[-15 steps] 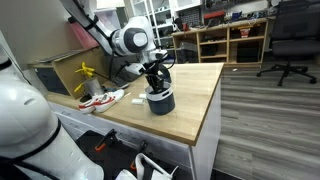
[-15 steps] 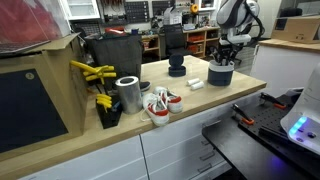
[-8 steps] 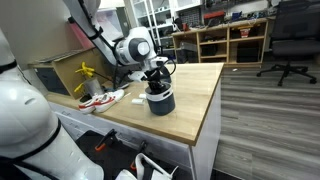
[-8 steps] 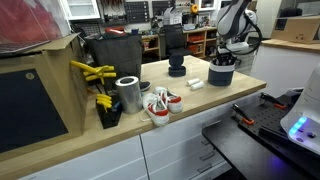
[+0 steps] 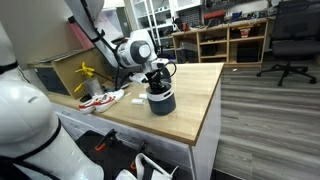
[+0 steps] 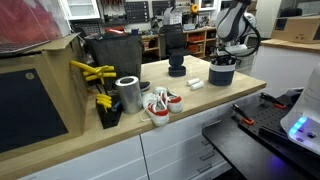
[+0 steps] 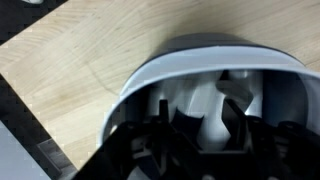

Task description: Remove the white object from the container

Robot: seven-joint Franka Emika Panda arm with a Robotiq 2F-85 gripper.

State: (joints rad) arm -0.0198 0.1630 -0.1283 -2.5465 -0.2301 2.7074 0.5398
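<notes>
The container (image 5: pixel 161 101) is a short dark round tub on the wooden table, also seen in the other exterior view (image 6: pixel 221 74). My gripper (image 5: pixel 155 88) points straight down with its fingers inside the tub (image 6: pixel 224 62). In the wrist view the tub's pale rim (image 7: pixel 150 68) takes up the centre and right of the frame. My dark fingers (image 7: pixel 208 118) stand apart, and a pale strip between them is the white object (image 7: pixel 205 100). I cannot tell whether they touch it. A second near-identical white piece (image 6: pixel 194 85) lies on the table beside the tub.
A pair of white-and-red sneakers (image 6: pixel 158 103) (image 5: pixel 103 98), a silver can (image 6: pixel 128 94), yellow tools (image 6: pixel 95 75) and a black wedge-shaped object (image 6: pixel 176 68) stand on the table. The table edge (image 5: pixel 205 125) is close to the tub.
My gripper has sunk a little deeper into the tub since a second ago. It has barely moved in the last half second.
</notes>
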